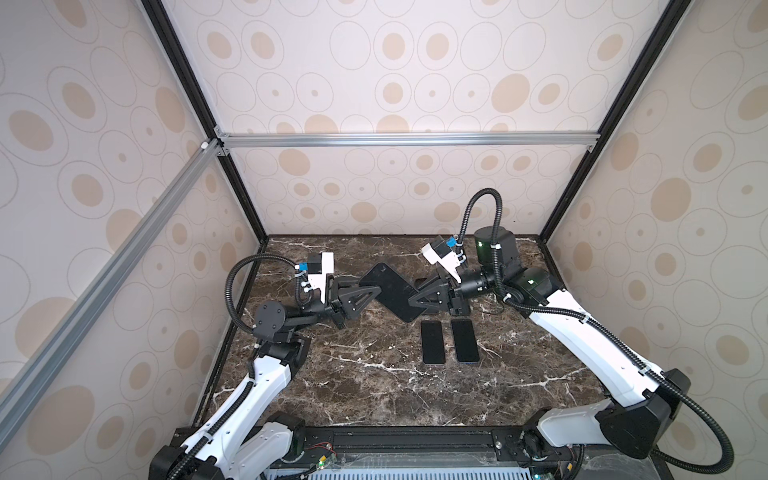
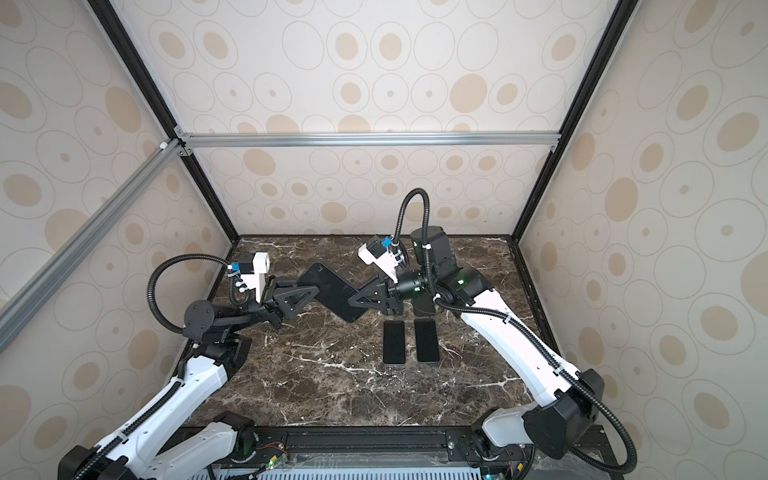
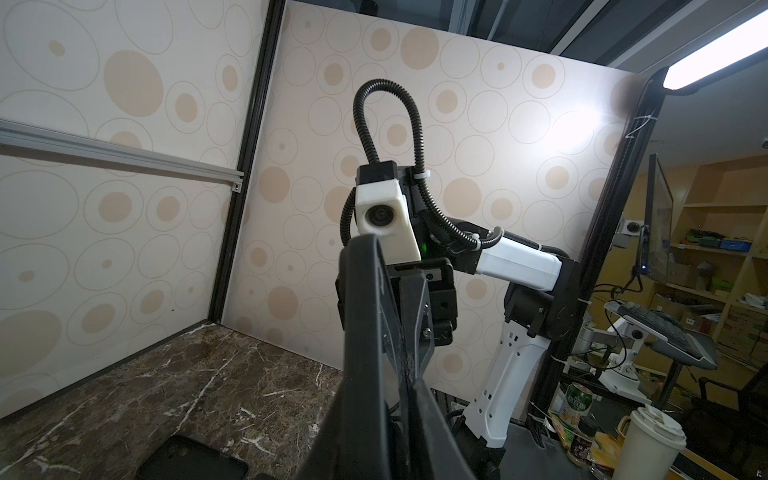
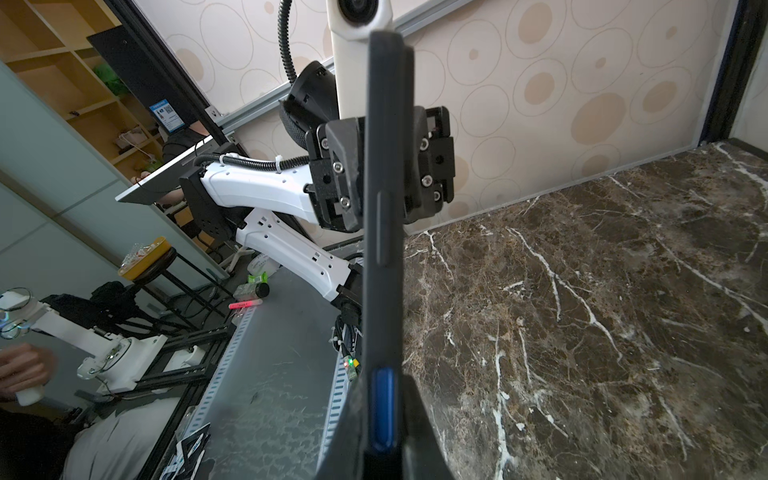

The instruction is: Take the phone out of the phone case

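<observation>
Right now the phone case (image 1: 390, 291) is black and hangs clear above the table (image 1: 353, 386), carried between the two hands toward the back middle of the marble top. In both top views its long axis runs from about 11 o'clock to 5 o'clock. The left hand (image 1: 368, 296) reaches in from 9 o'clock, and its fingers are closing onto that edge of the case. The left wrist view shows the case edge-on, between the two black fingers. The right hand (image 1: 417, 300) reaches in from 3 o'clock and is clamped almost fully together on the opposite edge. From above the case hides what it holds. In the right wrist view the phone (image 4: 382, 409) shows only as a blue strip through a slot in the case's side, right between that hand's fingers. At about 5 o'clock of the case, a loose phone (image 1: 433, 341) and a second loose phone (image 1: 464, 340) lie flat on the table, side by side and just apart, with neither hand touching them
</observation>
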Controlling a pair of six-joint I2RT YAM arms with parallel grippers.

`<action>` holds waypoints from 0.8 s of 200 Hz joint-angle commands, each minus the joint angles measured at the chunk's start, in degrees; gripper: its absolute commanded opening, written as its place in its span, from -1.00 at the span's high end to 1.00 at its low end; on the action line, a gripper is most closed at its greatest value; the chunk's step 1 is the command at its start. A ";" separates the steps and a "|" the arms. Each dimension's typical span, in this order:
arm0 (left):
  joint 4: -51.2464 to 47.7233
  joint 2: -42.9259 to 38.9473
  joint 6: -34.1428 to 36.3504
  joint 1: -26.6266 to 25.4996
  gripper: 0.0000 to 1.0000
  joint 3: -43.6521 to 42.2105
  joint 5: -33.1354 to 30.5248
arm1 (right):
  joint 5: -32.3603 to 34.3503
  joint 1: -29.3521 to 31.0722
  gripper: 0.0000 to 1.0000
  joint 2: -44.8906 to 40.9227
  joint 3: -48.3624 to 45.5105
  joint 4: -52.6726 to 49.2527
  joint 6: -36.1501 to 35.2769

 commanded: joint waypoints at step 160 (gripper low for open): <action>16.12 -2.99 -11.78 -0.68 1.00 -4.06 -18.30 | 17.30 0.51 -0.06 -6.36 -18.36 60.19 37.22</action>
